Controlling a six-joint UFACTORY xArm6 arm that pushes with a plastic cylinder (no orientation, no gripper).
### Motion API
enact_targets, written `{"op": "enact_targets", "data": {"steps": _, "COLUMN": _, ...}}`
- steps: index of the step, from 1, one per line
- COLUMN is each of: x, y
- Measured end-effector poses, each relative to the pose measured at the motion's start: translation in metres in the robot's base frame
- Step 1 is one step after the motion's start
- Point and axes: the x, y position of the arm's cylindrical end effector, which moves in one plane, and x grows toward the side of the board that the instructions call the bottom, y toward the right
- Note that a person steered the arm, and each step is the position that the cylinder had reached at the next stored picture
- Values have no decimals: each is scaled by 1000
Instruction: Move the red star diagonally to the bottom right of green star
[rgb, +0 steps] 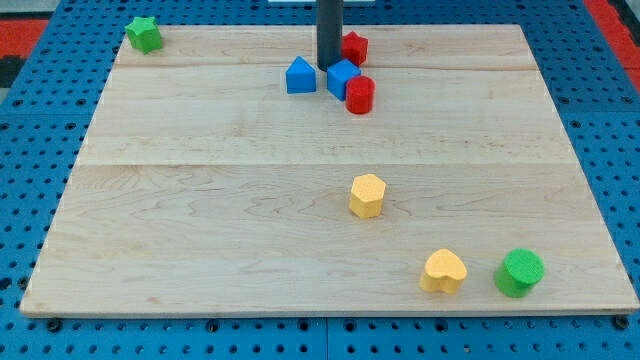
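Observation:
The red star (354, 47) lies near the view's top, right of centre, partly hidden behind my rod. My tip (329, 63) rests on the board just left of the red star, touching or nearly touching it. The green star (144, 34) sits far off at the top left corner of the board. A blue cube (343, 78) lies just below the tip, with a red cylinder (360, 95) against its lower right. A blue block with a peaked top (300, 76) lies left of the tip.
A yellow hexagonal block (367, 195) lies at mid board. A yellow heart (443, 271) and a green cylinder (519, 273) lie near the bottom right. The wooden board (200, 200) is edged by blue pegboard.

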Motion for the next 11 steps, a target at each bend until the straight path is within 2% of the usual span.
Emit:
{"op": "enact_targets", "data": {"steps": 1, "x": 18, "y": 40}}
{"op": "enact_targets", "data": {"steps": 2, "x": -26, "y": 70}}
{"op": "enact_targets", "data": {"steps": 3, "x": -79, "y": 76}}
{"op": "enact_targets", "data": {"steps": 4, "x": -56, "y": 29}}
{"op": "enact_targets", "data": {"steps": 5, "x": 14, "y": 17}}
{"op": "enact_targets", "data": {"steps": 6, "x": 49, "y": 14}}
{"op": "enact_targets", "data": {"steps": 8, "x": 50, "y": -74}}
{"op": "enact_targets", "data": {"steps": 9, "x": 39, "y": -80}}
{"op": "enact_targets", "data": {"steps": 11, "x": 7, "y": -128}}
